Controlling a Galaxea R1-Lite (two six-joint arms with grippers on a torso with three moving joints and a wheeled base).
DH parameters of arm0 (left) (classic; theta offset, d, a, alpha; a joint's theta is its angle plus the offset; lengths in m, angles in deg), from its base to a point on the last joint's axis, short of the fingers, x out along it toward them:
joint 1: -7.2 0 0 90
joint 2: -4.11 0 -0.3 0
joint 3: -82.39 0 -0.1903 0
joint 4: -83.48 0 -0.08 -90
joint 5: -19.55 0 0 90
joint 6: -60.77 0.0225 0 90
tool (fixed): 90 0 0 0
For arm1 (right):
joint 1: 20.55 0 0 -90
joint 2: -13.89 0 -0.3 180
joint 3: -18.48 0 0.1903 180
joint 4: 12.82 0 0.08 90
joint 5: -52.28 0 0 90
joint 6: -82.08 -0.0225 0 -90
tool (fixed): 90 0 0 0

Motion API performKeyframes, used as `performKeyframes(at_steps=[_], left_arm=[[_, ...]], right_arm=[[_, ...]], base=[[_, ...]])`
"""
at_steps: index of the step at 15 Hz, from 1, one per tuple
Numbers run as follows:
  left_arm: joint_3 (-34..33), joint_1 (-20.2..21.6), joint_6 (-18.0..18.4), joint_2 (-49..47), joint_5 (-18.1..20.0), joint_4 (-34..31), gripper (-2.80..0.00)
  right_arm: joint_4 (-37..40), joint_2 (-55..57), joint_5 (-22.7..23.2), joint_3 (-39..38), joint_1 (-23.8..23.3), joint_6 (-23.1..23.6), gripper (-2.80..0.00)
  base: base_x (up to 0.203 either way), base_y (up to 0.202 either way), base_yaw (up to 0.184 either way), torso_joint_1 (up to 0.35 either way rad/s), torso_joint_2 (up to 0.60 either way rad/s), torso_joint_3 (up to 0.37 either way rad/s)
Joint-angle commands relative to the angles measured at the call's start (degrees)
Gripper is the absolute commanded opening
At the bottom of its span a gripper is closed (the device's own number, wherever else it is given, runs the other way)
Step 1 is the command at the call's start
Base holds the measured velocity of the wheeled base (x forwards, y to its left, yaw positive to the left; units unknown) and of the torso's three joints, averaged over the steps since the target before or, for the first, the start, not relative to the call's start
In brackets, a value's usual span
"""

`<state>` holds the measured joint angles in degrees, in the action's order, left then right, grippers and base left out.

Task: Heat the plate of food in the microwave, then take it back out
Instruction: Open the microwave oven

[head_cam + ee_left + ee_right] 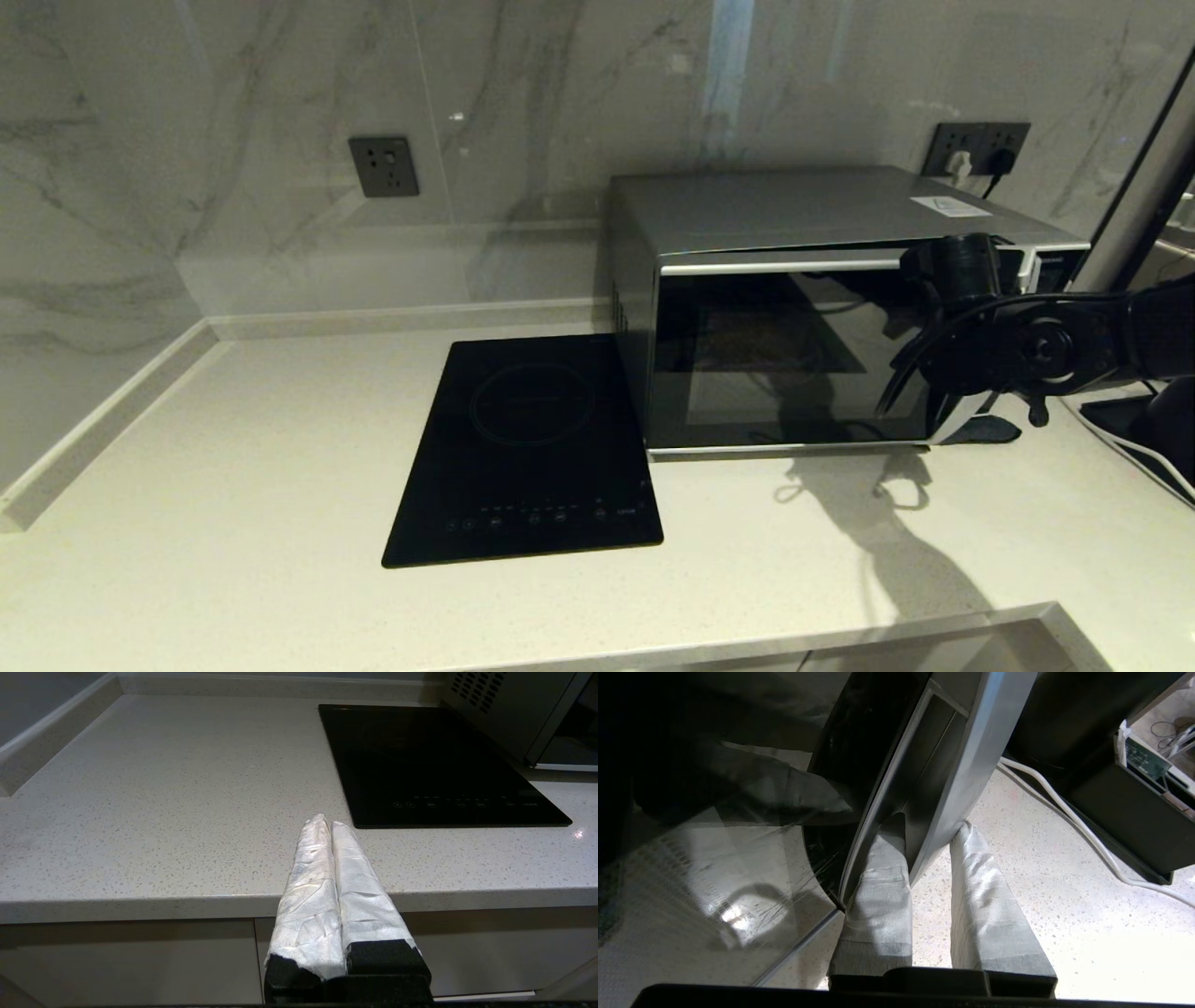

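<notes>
One microwave (794,317) fills the counter's three-o'clock side, and the right gripper (927,840) pinches its upright handle strip (966,765) at the door's right edge (plate of food unseen), left gripper (325,826) pressed together, parked.

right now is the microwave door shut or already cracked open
Already cracked open: in the head view the microwave door stands slightly ajar. The right gripper is closed on the handle strip.

Right gripper (924,835) pinched around something thin; left gripper (327,825) closed, parked.
</notes>
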<state>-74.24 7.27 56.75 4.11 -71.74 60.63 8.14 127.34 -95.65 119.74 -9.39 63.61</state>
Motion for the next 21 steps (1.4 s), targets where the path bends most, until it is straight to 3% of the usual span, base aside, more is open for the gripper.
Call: performKeyframes(at_steps=[1,8,15,21], left_arm=[[0.0,0.01,-0.03,-0.09,-0.03,0.02,-2.8],[0.0,0.01,-0.03,-0.09,-0.03,0.02,-2.8],[0.0,0.01,-0.05,-0.09,-0.03,0.02,-2.8],[0.0,0.01,-0.03,-0.09,-0.03,0.02,-2.8]], right_arm=[[-0.13,-0.33,-0.25,0.15,0.01,-0.52,0.0],[-0.05,-3.36,-0.12,-1.93,0.87,-0.67,0.0],[0.38,-20.77,0.79,-6.92,3.0,1.48,0.0],[1.71,-26.0,2.95,5.21,2.84,9.62,0.0]], base=[[0.0,0.0,0.0,0.0,0.0,0.0],[0.0,0.0,0.0,0.0,0.0,0.0],[0.0,0.0,0.0,0.0,0.0,0.0],[0.0,0.0,0.0,0.0,0.0,0.0]])
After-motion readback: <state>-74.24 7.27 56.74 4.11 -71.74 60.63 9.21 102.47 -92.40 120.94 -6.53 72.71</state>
